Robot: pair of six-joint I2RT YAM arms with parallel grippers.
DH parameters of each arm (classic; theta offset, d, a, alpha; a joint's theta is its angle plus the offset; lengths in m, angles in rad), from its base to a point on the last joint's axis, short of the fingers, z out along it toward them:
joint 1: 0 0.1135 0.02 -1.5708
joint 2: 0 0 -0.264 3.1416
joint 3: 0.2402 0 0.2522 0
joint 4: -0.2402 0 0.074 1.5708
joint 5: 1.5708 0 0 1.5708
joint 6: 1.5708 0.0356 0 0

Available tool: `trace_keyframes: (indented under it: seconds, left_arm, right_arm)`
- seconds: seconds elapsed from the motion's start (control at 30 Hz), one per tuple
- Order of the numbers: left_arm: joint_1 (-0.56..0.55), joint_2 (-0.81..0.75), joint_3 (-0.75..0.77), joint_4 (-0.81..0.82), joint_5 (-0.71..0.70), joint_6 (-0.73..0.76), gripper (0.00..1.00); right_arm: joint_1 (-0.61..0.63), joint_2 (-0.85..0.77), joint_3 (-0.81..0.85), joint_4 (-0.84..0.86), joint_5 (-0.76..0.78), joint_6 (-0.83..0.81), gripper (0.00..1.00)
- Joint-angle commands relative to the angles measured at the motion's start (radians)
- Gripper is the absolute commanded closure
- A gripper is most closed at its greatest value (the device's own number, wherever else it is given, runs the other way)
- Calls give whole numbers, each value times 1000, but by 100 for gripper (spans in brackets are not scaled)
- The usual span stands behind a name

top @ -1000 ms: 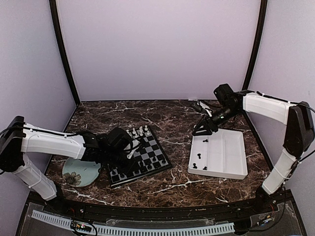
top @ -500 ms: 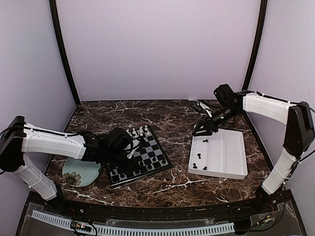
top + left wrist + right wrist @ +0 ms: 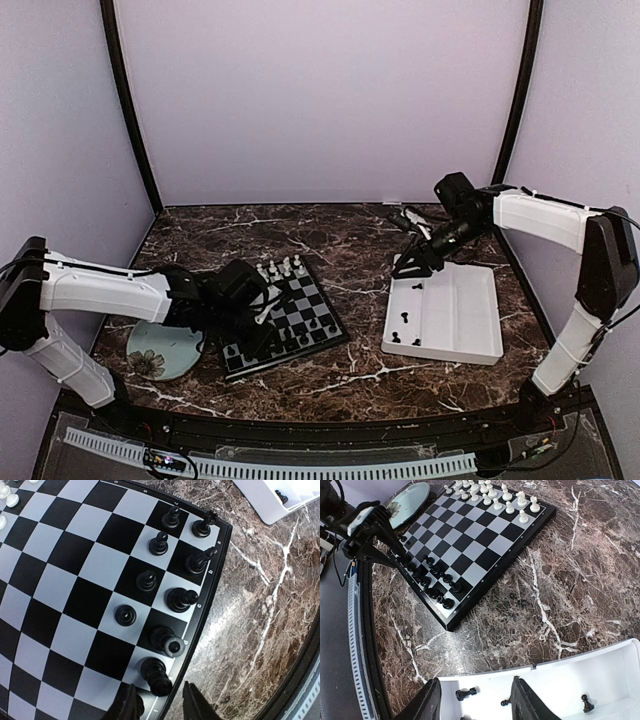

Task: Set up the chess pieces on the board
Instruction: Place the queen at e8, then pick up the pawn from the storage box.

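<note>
The board (image 3: pixel 306 296) lies left of centre, with white chess pieces (image 3: pixel 283 268) along its far edge and black ones (image 3: pixel 316 325) along its near edge. My left gripper (image 3: pixel 161 708) is open low over the board's (image 3: pixel 75 580) near corner. A black piece (image 3: pixel 156 675) stands upright on an edge square just ahead of its fingertips, apart from both. My right gripper (image 3: pixel 479 702) hangs open over the left side of the white tray (image 3: pixel 600 670). A black piece (image 3: pixel 466 694) lies on its side between and below the fingers, not held.
The tray (image 3: pixel 462 318) at the right holds several loose black pieces (image 3: pixel 404 318). A pale-green plate (image 3: pixel 165 350) sits left of the board, partly under my left arm. Purple walls enclose the marble table.
My left gripper's jaws have opened, leaving a black piece standing on the board's edge row. The right arm has not moved.
</note>
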Motion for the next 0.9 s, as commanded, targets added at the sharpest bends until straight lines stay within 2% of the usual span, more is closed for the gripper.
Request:
trace_keyframes:
  seconds: [0.0, 0.2, 0.33, 0.47, 0.7, 0.87]
  left_arm:
    - [-3, -108, 62, -79, -18, 17, 64]
    - [-3, -166, 150, -72, -73, 48, 60]
    - [-3, -149, 214, -40, -68, 53, 60]
    - [-4, -117, 252, -21, -51, 48, 60]
    - [-4, -111, 257, -8, -47, 24, 60]
    - [-4, -130, 231, 6, -51, 12, 60]
  right_arm:
    - [-2, -18, -25, -38, 73, -44, 51]
    - [-7, -12, -59, -46, 252, -182, 55]
    - [-7, 13, -64, -48, 376, -333, 63]
    - [-7, 67, -55, -2, 508, -427, 64]
    - [-8, 235, 113, -25, 665, -420, 67]
    - [-7, 308, 194, -85, 742, -405, 61]
